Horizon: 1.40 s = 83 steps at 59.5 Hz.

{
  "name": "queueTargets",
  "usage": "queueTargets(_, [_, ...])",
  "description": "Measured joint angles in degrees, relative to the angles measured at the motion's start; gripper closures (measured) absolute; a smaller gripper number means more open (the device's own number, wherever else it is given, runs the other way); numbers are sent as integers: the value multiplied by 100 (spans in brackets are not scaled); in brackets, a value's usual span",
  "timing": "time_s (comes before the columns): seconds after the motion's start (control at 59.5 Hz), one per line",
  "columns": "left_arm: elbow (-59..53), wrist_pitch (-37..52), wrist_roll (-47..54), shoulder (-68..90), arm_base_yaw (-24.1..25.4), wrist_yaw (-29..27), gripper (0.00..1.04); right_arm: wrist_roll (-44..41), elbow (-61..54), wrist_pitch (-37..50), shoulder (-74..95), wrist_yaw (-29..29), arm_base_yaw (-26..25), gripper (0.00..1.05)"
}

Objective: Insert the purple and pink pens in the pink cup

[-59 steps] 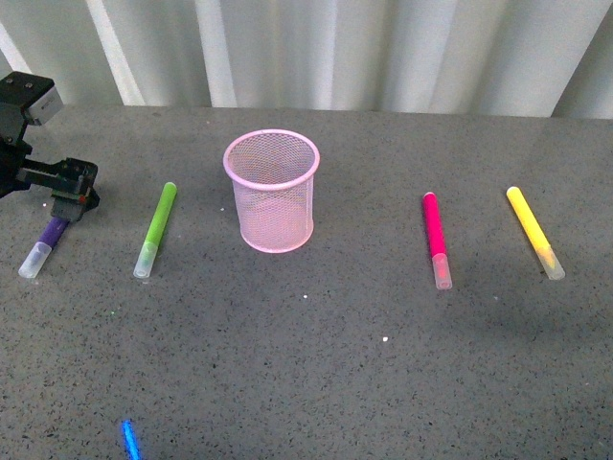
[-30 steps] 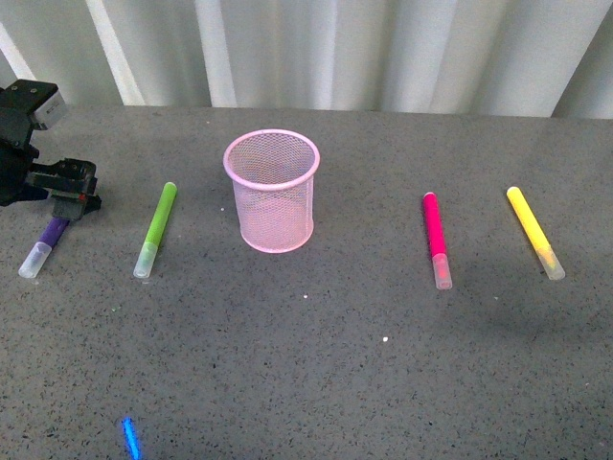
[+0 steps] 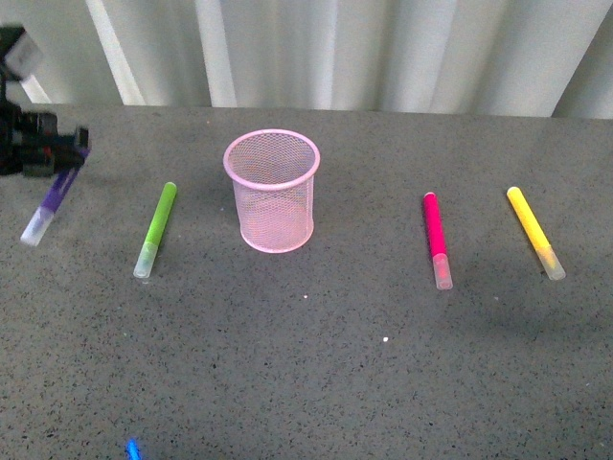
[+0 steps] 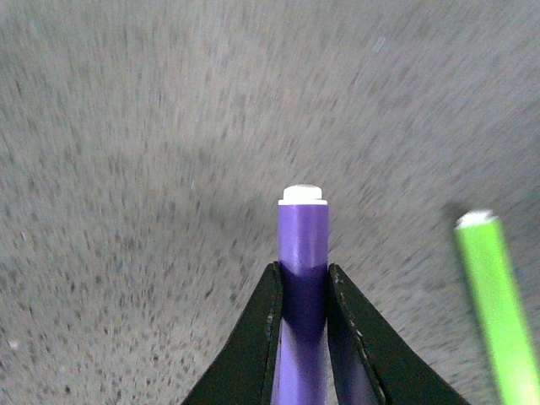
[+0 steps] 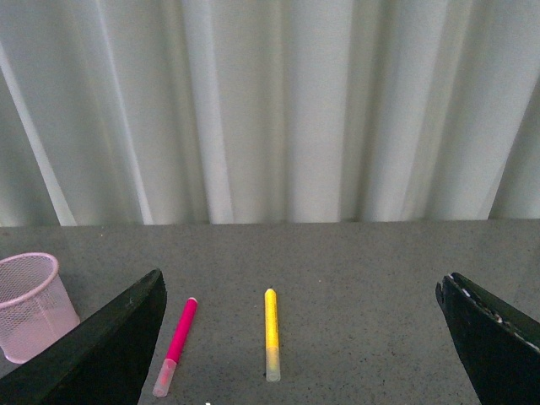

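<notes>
Pinching the purple pen (image 4: 302, 245) in the left gripper (image 4: 302, 283), black wedge-shaped jaws clenched on the smooth round barrel just short of its flat white end plug. From the front, held at the far left, tilted, with the translucent clear cap lowest; blurred there, so impossible to tell whether touching the tabletop (image 3: 316, 364) or apart from it. Motion-smeared in the left wrist view too, with only one end of the lime-green marker (image 3: 155, 230) showing beside the jaws.

Standing upright mid-table: the pink cup (image 3: 271, 192), a pale wire-mesh cylinder with a solid rolled rim, see-through to the grey behind, and cut off at the frame edge in the right wrist view. Lying flat well to its right: the pink pen (image 3: 436, 240), glossy magenta with a frosted clear cap nearest the camera, and beyond that the yellow marker (image 3: 534, 233), angled a little, apart from the pink pen.

Spread wide and grasping nothing: the right gripper (image 5: 299, 287), dark jaws at opposite edges of its own view, out of sight from the front.

Underneath, dark grey stone-like speckle, matt. Behind, a white pleated curtain (image 3: 383, 53) in soft vertical folds. At the near edge, a small blue streak (image 3: 132, 448), too small to identify.
</notes>
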Motion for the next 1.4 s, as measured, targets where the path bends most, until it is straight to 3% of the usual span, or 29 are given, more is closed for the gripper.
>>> queueTargets(0.135, [-544,1298,-586,-916,-343,254,93,0,0,0,0,0,0,7])
queueTargets(0.235, [-1014,2275,-1036,-1469,-789,48,93,0,0,0,0,0,0,7])
queueTargets(0.387, [-1825,4288,-1405,-1508,-2133,-1244,93,0,0,0,0,0,0,7])
queueTargets(0.505, [-1742,4990,-1353,-1078,-2774,-2236,93,0,0,0,0,0,0,7])
queueTargets(0.69, [-1215,5021,-1381,-404,-3062,-3023,93,0,0,0,0,0,0,7])
queueTargets(0.791, [-970,4959,-1408,-157,-3053,-3163,93,0,0,0,0,0,0,7])
queueTargets(1.396, [-752,4535,-1978,291,-3042,-3075,93,0,0,0,0,0,0,7])
